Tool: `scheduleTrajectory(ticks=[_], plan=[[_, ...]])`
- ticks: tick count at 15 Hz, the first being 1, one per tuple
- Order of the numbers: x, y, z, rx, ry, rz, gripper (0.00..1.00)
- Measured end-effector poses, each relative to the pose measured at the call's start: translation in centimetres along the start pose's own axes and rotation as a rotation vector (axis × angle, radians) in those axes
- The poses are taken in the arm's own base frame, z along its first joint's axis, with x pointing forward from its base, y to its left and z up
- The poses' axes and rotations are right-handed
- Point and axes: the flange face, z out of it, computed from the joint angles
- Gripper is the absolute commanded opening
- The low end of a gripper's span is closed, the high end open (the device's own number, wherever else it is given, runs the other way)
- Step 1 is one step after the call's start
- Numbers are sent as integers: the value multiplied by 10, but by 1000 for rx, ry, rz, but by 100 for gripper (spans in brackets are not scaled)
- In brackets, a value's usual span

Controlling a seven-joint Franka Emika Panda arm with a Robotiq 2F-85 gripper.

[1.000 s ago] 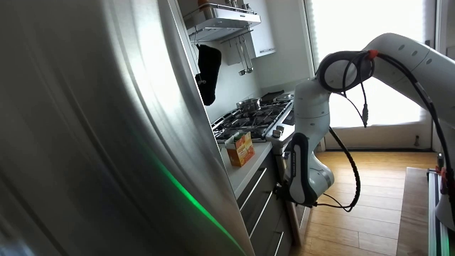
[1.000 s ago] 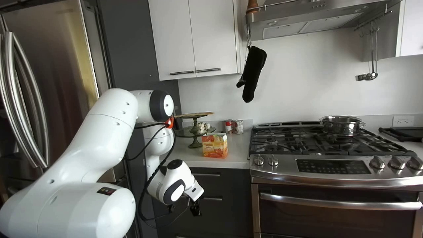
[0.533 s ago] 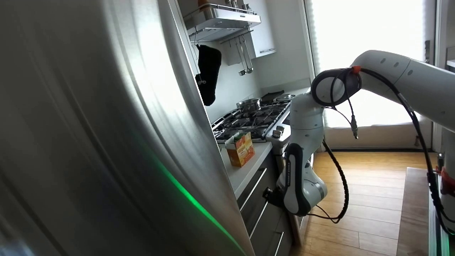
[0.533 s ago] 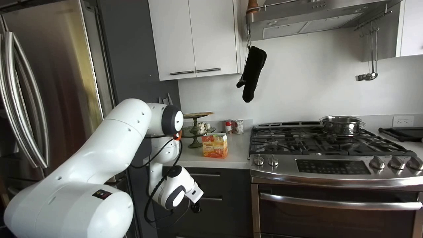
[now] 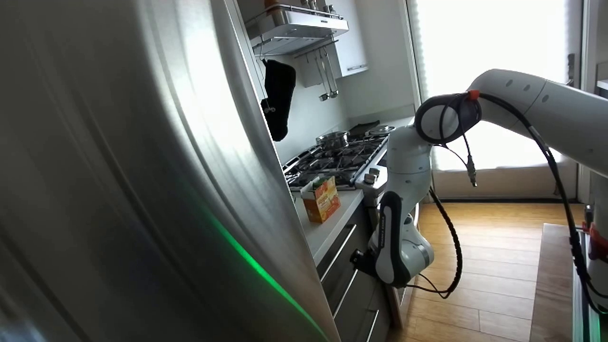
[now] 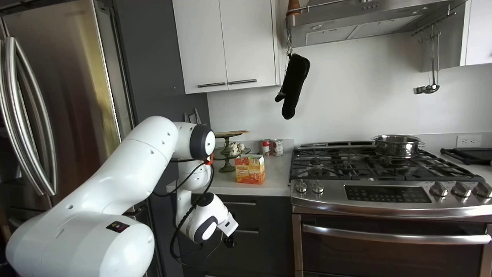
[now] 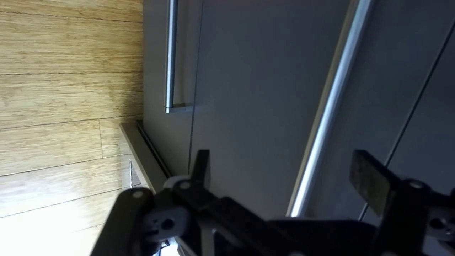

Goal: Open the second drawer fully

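Observation:
The second drawer's dark-grey front (image 7: 256,106) fills the middle of the wrist view. It also shows in both exterior views (image 5: 365,287) (image 6: 265,252). It is shut, so its inside and pans are hidden. Its silver bar handle (image 7: 328,103) runs slantwise in the wrist view and shows in both exterior views (image 5: 345,294) (image 6: 248,231). My gripper (image 7: 284,165) is open and empty. In the wrist view the handle lies between its two spread fingers, with no visible contact. In both exterior views the gripper (image 5: 357,259) (image 6: 230,241) is close to the drawer fronts, near the handle's end.
Other drawer handles lie above (image 5: 338,254) and below (image 7: 170,60). The steel oven door handle (image 6: 396,235) stands beside the drawers. The fridge (image 5: 190,166) stands on their other side. An orange box (image 6: 250,169) is on the counter above. Wooden floor (image 7: 71,89) lies in front.
My arm has come down and moved toward the drawer fronts, mostly in the first half second. Since then it has shifted only slightly. The drawers have not moved.

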Motion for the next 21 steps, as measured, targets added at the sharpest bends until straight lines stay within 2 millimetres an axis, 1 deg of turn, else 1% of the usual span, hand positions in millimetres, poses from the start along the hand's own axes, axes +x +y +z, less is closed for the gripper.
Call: scheduleTrajectory(ticks=[4,14,18,21], plan=[[3,-5,10,8,2,12,100],[10,-5,40,-13,-15,26,100],[12,-5,52,-39,-44,36,100],[14,-9,60,-70,-79,40,100]])
